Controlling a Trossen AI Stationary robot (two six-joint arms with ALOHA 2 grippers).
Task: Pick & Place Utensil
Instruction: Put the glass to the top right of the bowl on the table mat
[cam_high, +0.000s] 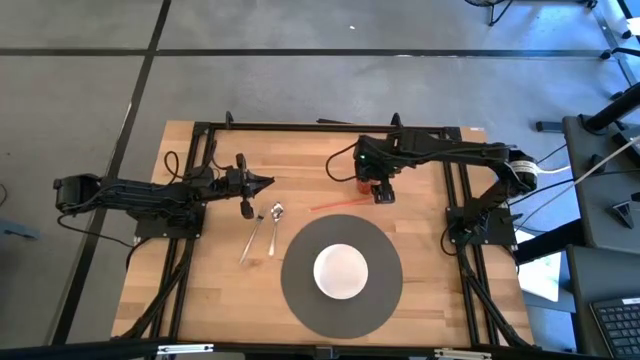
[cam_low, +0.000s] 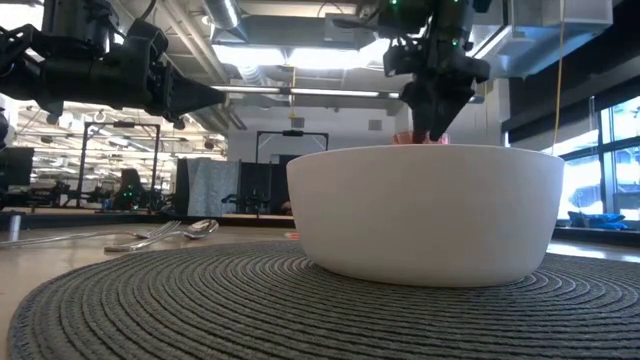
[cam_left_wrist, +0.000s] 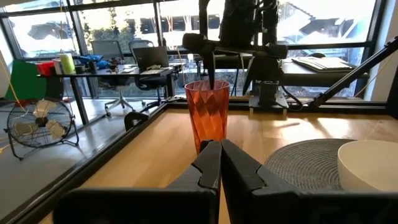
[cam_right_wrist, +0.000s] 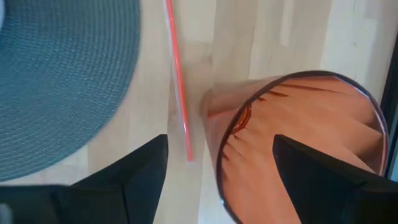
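**On the desk, the spoon and fork wait to be picked up**

On the wooden desk (cam_high: 420, 300) lie a spoon (cam_high: 276, 225) and a fork (cam_high: 252, 237), side by side, just left of the round grey mat (cam_high: 300, 290). A white bowl (cam_high: 341, 271) sits in the middle of the mat. No end effector is touching the spoon or the fork.

The left end effector (cam_high: 262, 182) hangs a little above the desk, just on the far side of the spoon and fork. Its two fingers are pressed together and hold nothing. It points to the right, toward the orange cup (cam_left_wrist: 208, 114).

The orange cup stands on the far right part of the desk. The right end effector (cam_high: 382, 193) is right above it. Its fingers are spread wide, one on each side of the cup's near rim (cam_right_wrist: 292, 149), and I cannot see them squeezing it. A thin red straw (cam_high: 340, 203) lies flat on the desk between the cup and the mat.

So I think the job has hardly started. Nothing has been lifted yet, and nothing has been put in a new place. I cannot say for sure where the utensil should go; the cup or the bowl both look like good spots. What is left is nearly all of it: open the left fingers, come down on the spoon or fork, grab it, carry it over, and let it go.
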